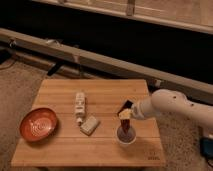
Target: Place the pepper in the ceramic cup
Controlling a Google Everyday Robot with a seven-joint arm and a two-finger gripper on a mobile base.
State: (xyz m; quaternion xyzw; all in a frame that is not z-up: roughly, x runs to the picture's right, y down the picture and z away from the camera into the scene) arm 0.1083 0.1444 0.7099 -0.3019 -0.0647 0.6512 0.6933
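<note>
The ceramic cup (120,141), small and white, stands on the wooden table (100,150) near its front right. My gripper (125,116) hangs directly above the cup, reaching in from the right on the white arm (170,106). It is opening to release the pepper (127,128), a dark red-brown pod that points down below the fingers with its lower end inside the cup's mouth.
A white bottle (80,106) lies at the table's middle, with a small beige block (90,125) just in front of it. An orange-red patterned bowl (39,124) sits at the front left. A dark wall and rail run behind the table.
</note>
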